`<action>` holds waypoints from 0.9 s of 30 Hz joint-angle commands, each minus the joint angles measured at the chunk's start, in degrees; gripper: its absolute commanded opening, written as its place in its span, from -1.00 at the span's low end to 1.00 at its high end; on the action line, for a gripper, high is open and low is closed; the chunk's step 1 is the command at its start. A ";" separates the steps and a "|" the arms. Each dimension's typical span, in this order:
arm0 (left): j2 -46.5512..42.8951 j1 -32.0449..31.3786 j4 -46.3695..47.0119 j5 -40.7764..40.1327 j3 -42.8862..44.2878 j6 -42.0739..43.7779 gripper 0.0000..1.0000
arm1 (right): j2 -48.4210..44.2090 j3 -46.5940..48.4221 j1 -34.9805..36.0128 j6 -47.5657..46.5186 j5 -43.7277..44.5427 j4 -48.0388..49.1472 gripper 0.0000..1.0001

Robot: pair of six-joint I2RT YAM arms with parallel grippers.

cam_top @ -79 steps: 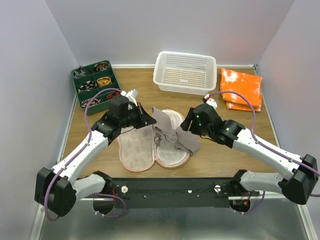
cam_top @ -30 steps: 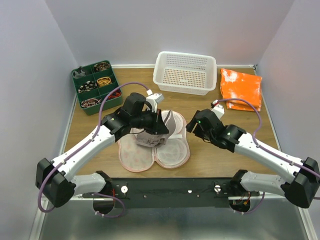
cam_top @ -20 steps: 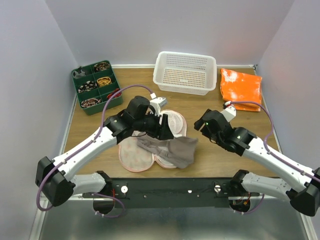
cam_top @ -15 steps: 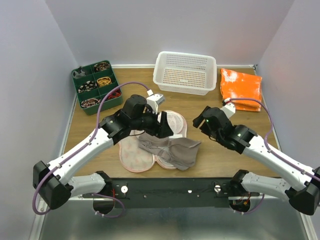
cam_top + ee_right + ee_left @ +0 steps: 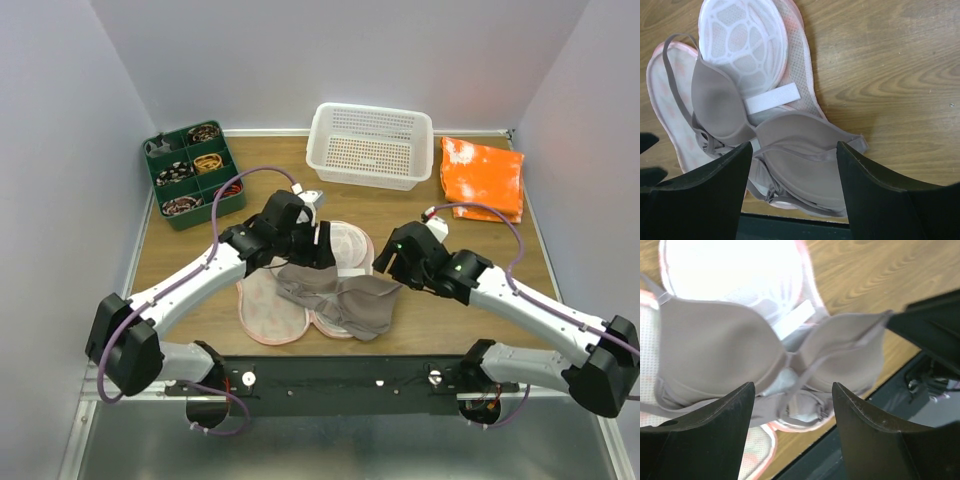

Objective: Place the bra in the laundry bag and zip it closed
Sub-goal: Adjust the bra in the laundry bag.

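Basket point(image 5: 371, 145), orange cloth point(image 5: 483, 177), organizer point(image 5: 190, 172) beyond bag point(image 5: 265, 306)

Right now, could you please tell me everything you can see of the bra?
The bra is taupe, soft and smooth-looking, with two rounded cups joined at the middle and thin straps. It lies loose across the open bag, one cup on its lining, the other reaching past the rim over the table. One strap loops over the bag's other half. The left gripper and right gripper stand open above it; neither holds it.
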 commanded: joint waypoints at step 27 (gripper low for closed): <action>8.66 10.19 5.34 0.50 -4.08 -1.72 0.42 | -3.12 -14.67 -1.13 4.07 -4.78 9.77 0.50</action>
